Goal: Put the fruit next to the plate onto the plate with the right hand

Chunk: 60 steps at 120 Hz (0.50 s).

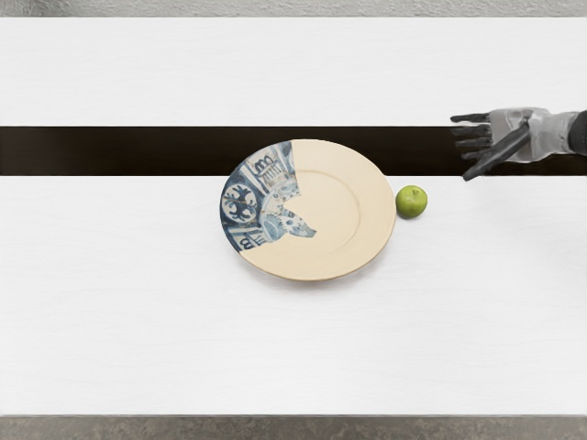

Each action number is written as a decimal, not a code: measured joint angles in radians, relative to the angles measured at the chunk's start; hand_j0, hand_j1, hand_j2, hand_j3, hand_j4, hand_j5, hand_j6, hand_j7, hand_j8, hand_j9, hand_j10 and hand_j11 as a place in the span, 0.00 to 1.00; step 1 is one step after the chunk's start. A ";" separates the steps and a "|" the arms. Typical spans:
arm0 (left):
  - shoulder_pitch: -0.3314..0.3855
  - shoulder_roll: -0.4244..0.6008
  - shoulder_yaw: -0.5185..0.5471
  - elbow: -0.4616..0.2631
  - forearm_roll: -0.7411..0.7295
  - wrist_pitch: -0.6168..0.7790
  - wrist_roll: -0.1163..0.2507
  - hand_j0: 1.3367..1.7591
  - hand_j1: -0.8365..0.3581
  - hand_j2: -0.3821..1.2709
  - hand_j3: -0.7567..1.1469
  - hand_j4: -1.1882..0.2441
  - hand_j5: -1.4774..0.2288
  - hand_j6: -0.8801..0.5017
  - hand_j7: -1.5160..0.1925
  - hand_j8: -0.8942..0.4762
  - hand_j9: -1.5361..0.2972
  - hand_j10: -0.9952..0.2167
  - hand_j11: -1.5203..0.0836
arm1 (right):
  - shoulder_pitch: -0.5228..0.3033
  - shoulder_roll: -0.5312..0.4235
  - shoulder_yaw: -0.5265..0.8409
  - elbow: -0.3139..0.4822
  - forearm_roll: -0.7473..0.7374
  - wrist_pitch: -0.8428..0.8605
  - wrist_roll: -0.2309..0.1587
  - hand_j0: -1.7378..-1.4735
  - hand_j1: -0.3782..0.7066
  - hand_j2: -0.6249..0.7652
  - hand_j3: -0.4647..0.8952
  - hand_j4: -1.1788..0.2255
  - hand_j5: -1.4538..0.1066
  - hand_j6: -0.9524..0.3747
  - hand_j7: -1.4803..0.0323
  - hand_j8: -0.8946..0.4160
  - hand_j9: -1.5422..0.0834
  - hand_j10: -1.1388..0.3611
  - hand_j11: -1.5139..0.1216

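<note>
Green fruit [412, 202] lies just right of the plate [353, 240], below-left of the right hand [491, 139], fingers spread.

The plate [353, 206] lay near the middle of the counter [293, 348], its far rim reaching over a band [110, 151] that ran from left to right across the counter. The fruit [411, 201] sat on the counter just beside the plate's right rim, not on the plate. The right hand [500, 136] hung behind and to the right of the fruit, apart from it, over the band, its fingers [470, 131] pointing left.
</note>
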 joint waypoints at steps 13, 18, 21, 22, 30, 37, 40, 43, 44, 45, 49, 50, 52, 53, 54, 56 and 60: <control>0.000 0.000 0.000 0.000 0.000 0.000 0.000 0.76 0.98 0.23 0.40 0.82 0.86 0.63 0.88 0.65 0.83 0.81 0.94 | 0.141 -0.003 -0.204 0.031 0.006 0.000 -0.018 0.30 0.03 0.45 0.34 0.84 0.93 0.72 0.98 0.68 0.95 0.76 0.93; 0.000 0.000 0.000 0.000 0.000 0.000 0.000 0.76 0.98 0.23 0.40 0.82 0.86 0.63 0.88 0.65 0.83 0.81 0.94 | 0.176 -0.015 -0.259 0.091 0.003 0.000 -0.021 0.30 0.03 0.45 0.34 0.84 0.93 0.72 0.98 0.68 0.95 0.76 0.93; 0.000 0.000 0.000 0.000 0.000 0.000 0.000 0.76 0.98 0.23 0.40 0.82 0.86 0.63 0.88 0.65 0.83 0.81 0.94 | 0.191 -0.028 -0.285 0.146 -0.010 0.000 -0.023 0.30 0.03 0.45 0.34 0.84 0.93 0.72 0.98 0.68 0.95 0.76 0.93; 0.000 0.000 0.000 0.000 0.000 0.000 0.000 0.76 0.98 0.23 0.40 0.82 0.86 0.63 0.88 0.65 0.83 0.81 0.94 | 0.196 -0.034 -0.292 0.168 -0.017 -0.001 -0.023 0.30 0.03 0.45 0.34 0.84 0.93 0.72 0.98 0.68 0.95 0.76 0.93; 0.000 0.000 0.000 0.000 0.000 0.000 0.000 0.76 0.98 0.23 0.40 0.82 0.86 0.63 0.88 0.65 0.83 0.81 0.94 | 0.221 -0.083 -0.333 0.341 -0.076 -0.069 -0.026 0.30 0.03 0.45 0.34 0.84 0.93 0.72 0.98 0.68 0.95 0.76 0.93; 0.000 0.000 0.000 0.000 0.000 0.000 0.000 0.76 0.98 0.23 0.40 0.82 0.86 0.63 0.88 0.65 0.83 0.81 0.94 | 0.230 -0.128 -0.362 0.455 -0.106 -0.162 -0.027 0.30 0.03 0.45 0.34 0.84 0.93 0.72 0.98 0.68 0.95 0.76 0.93; 0.000 0.000 0.000 0.000 0.000 0.000 0.000 0.76 0.98 0.23 0.40 0.82 0.86 0.63 0.88 0.65 0.83 0.81 0.94 | 0.228 -0.146 -0.373 0.499 -0.115 -0.220 -0.028 0.30 0.03 0.45 0.34 0.84 0.93 0.72 0.98 0.68 0.95 0.76 0.93; 0.000 0.000 0.000 0.000 0.000 0.000 0.000 0.76 0.98 0.23 0.40 0.82 0.86 0.63 0.88 0.65 0.83 0.81 0.94 | 0.226 -0.160 -0.388 0.539 -0.122 -0.291 -0.028 0.30 0.03 0.45 0.34 0.84 0.93 0.72 0.98 0.68 0.95 0.76 0.93; 0.000 0.000 0.000 0.000 0.000 0.000 0.000 0.76 0.98 0.23 0.40 0.82 0.86 0.63 0.88 0.65 0.83 0.81 0.94 | 0.224 -0.164 -0.394 0.551 -0.124 -0.317 -0.028 0.30 0.03 0.45 0.34 0.84 0.93 0.72 0.98 0.68 0.95 0.76 0.93; 0.000 0.000 0.000 0.000 0.000 0.000 0.000 0.76 0.98 0.23 0.40 0.82 0.86 0.63 0.88 0.65 0.83 0.81 0.94 | 0.222 -0.167 -0.400 0.562 -0.125 -0.341 -0.028 0.30 0.03 0.45 0.34 0.84 0.93 0.72 0.98 0.68 0.95 0.76 0.93; 0.000 0.000 0.000 0.000 0.000 0.000 0.000 0.76 0.98 0.23 0.40 0.82 0.86 0.63 0.88 0.65 0.83 0.81 0.94 | 0.212 -0.177 -0.419 0.599 -0.131 -0.428 -0.028 0.30 0.03 0.45 0.34 0.84 0.93 0.72 0.98 0.68 0.95 0.76 0.93; 0.000 0.000 0.000 0.000 0.000 0.000 0.000 0.76 0.98 0.23 0.40 0.82 0.86 0.63 0.88 0.65 0.83 0.81 0.94 | 0.209 -0.179 -0.422 0.607 -0.132 -0.448 -0.027 0.30 0.03 0.45 0.34 0.84 0.93 0.72 0.98 0.68 0.95 0.76 0.93; 0.000 0.000 0.000 0.000 0.000 0.000 0.000 0.76 0.98 0.23 0.40 0.82 0.86 0.63 0.88 0.65 0.83 0.81 0.94 | 0.203 -0.182 -0.429 0.620 -0.133 -0.485 -0.027 0.30 0.03 0.45 0.34 0.84 0.93 0.72 0.98 0.68 0.95 0.76 0.93; 0.000 0.000 0.000 0.000 0.000 0.000 0.000 0.76 0.98 0.23 0.40 0.82 0.86 0.63 0.88 0.65 0.83 0.81 0.94 | 0.199 -0.183 -0.432 0.626 -0.134 -0.502 -0.027 0.30 0.03 0.45 0.34 0.84 0.93 0.72 0.98 0.68 0.95 0.76 0.93; 0.000 0.000 0.000 0.000 0.000 0.000 0.000 0.76 0.98 0.23 0.40 0.82 0.86 0.63 0.88 0.65 0.83 0.81 0.94 | 0.195 -0.184 -0.434 0.631 -0.135 -0.518 -0.027 0.30 0.03 0.45 0.34 0.84 0.93 0.72 0.98 0.68 0.95 0.76 0.93; 0.000 0.000 0.000 0.000 0.000 0.000 0.000 0.76 0.98 0.23 0.40 0.82 0.86 0.63 0.88 0.65 0.83 0.81 0.94 | 0.188 -0.183 -0.439 0.640 -0.136 -0.546 -0.026 0.30 0.03 0.45 0.34 0.84 0.93 0.72 0.98 0.68 0.95 0.76 0.93; 0.000 0.000 0.000 0.000 0.000 0.000 0.000 0.76 0.98 0.23 0.40 0.82 0.86 0.63 0.88 0.65 0.83 0.81 0.94 | 0.171 -0.179 -0.447 0.654 -0.138 -0.592 -0.025 0.30 0.03 0.45 0.34 0.84 0.93 0.72 0.98 0.68 0.95 0.76 0.93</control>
